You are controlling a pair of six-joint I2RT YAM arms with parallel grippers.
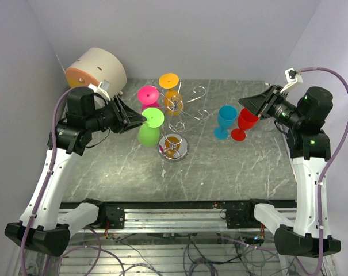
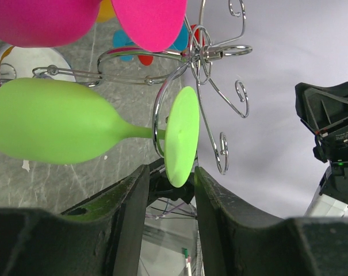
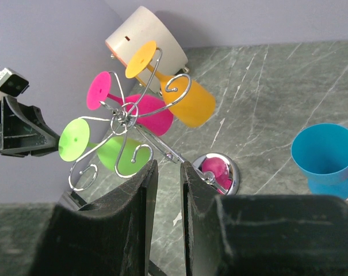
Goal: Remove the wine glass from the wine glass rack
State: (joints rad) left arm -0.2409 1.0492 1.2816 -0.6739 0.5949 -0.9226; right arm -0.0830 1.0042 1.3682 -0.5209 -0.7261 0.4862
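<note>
The wine glass rack stands mid-table on its chrome base. A green wine glass hangs from a curled arm on its left side. My left gripper is right at that glass's foot. In the left wrist view the gripper is open, and the lower rim of the green foot sits between the fingertips, with the bowl off to the left. My right gripper hovers to the right of the rack. Its jaws stand narrowly open with nothing between them.
A pink glass and an orange glass also hang on the rack. A blue glass and a red glass stand upright on the table under the right gripper. A tan cylinder sits back left. Walls close three sides.
</note>
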